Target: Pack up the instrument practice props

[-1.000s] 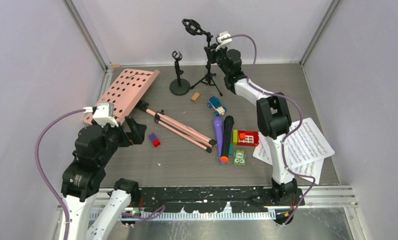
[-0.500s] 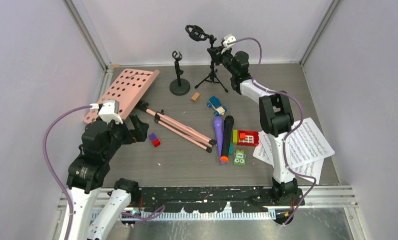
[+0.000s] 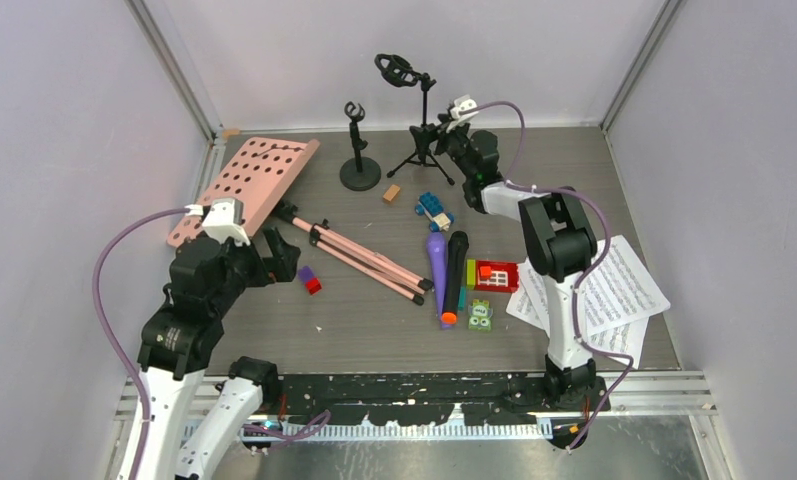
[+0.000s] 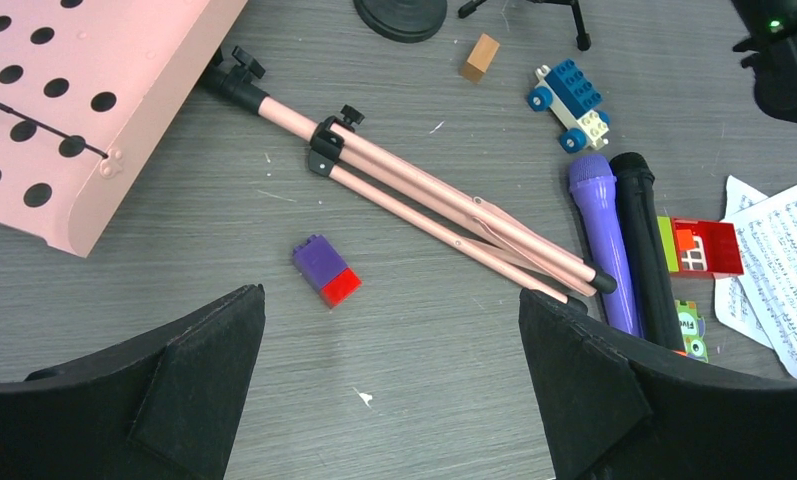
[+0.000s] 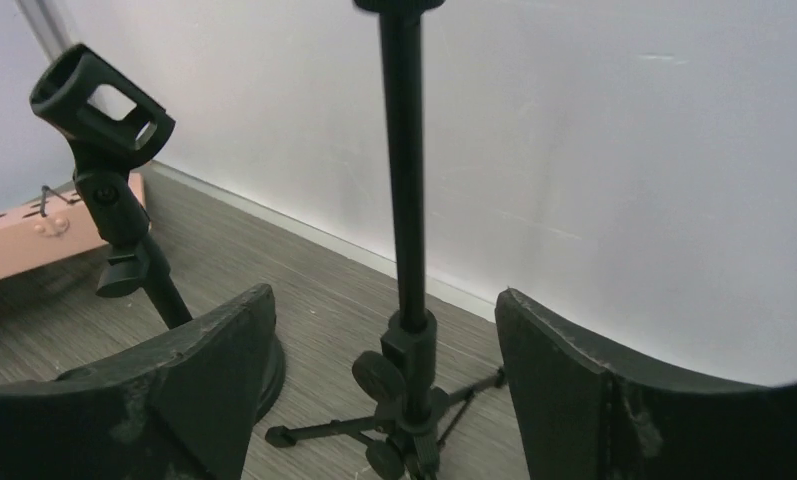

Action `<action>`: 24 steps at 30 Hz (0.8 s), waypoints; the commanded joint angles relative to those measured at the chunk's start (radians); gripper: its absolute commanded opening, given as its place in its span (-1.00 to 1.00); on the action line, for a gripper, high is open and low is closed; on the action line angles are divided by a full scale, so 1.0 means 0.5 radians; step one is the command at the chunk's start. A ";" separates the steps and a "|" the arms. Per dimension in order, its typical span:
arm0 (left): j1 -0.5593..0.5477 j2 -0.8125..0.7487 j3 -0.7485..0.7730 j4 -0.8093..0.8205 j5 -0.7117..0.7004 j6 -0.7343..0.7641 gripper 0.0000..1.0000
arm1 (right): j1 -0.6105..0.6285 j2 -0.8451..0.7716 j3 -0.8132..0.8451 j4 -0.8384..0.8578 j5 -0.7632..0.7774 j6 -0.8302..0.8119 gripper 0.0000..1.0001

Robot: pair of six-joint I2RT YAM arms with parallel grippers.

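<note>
The tall tripod mic support [image 3: 421, 120] stands upright on the table at the back. My right gripper [image 3: 452, 150] is open just to its right; in the right wrist view the pole [image 5: 404, 250] rises between the spread fingers, untouched. A shorter round-base mic support [image 3: 358, 150] stands to the left [image 5: 124, 220]. The pink perforated sheet-music holder [image 3: 246, 185] lies flat with its folded legs [image 4: 444, 205]. The purple microphone [image 3: 437, 262] and the black orange-tipped microphone [image 3: 455, 275] lie side by side. White note sheets [image 3: 614, 290] lie at the right. My left gripper [image 3: 279, 258] hovers open and empty [image 4: 392, 292].
A blue toy car [image 3: 433, 210] and a small wooden block [image 3: 391, 193] lie near the supports. A purple-and-red brick [image 3: 309, 279] sits by my left gripper. Red [image 3: 496, 275] and green [image 3: 480, 316] bricks lie beside the microphones. Walls enclose the back and sides.
My right gripper lowered the tripod mic support onto the table at the back, then opened and let go of it. The left arm shifted slightly right.
</note>
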 commanded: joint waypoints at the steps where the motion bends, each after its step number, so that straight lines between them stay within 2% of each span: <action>1: 0.004 0.039 0.003 0.080 0.002 -0.024 0.99 | 0.002 -0.443 -0.191 0.260 0.325 0.073 0.74; 5: 0.004 0.140 0.027 0.006 -0.023 -0.090 1.00 | 0.002 -0.766 -0.447 0.099 0.670 0.201 0.86; 7: 0.004 0.199 0.037 -0.046 -0.042 -0.138 0.99 | 0.004 -0.973 -0.574 -0.155 0.861 0.314 0.99; 10: 0.004 0.246 0.022 -0.110 -0.071 -0.191 0.99 | 0.003 -1.316 -0.837 -0.712 1.169 0.635 1.00; 15: 0.004 0.209 -0.045 -0.113 -0.055 -0.224 1.00 | 0.003 -1.837 -1.178 -1.519 1.107 1.080 0.99; 20: 0.004 0.109 -0.097 -0.135 -0.085 -0.247 0.99 | 0.014 -2.446 -1.535 -1.995 0.983 1.230 1.00; 24: 0.003 0.039 -0.155 -0.155 -0.083 -0.270 1.00 | 0.022 -2.960 -1.663 -2.400 0.964 1.282 1.00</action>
